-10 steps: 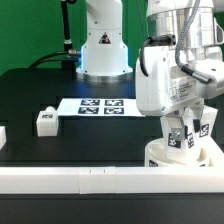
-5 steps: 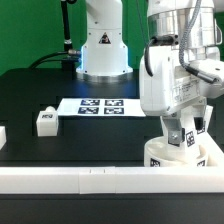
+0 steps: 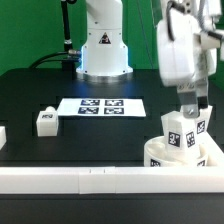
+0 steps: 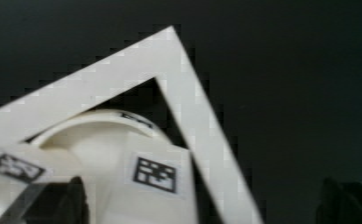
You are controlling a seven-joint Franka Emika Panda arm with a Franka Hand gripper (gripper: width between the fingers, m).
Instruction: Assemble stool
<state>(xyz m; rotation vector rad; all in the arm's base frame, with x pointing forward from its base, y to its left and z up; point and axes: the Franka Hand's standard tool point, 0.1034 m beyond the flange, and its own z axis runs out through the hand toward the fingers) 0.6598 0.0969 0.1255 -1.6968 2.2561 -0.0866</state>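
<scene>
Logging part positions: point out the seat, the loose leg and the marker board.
seat (image 3: 157, 156), exterior view, front wall.
loose leg (image 3: 45, 122), exterior view, front face.
marker board (image 3: 100, 105), exterior view, its middle.

The table (image 3: 30, 95) is black, the seat (image 3: 158, 158) white, and the white standing leg (image 3: 178, 130), the white loose leg (image 3: 45, 121) at 8 o'clock of the marker board (image 3: 100, 105) and that white board show black-and-white square tags.

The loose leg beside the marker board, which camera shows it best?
The exterior view: the loose leg sits whole and unblocked on the table, to the exterior view's left of the marker board. The wrist view misses it, showing the seat and white rails instead.
</scene>
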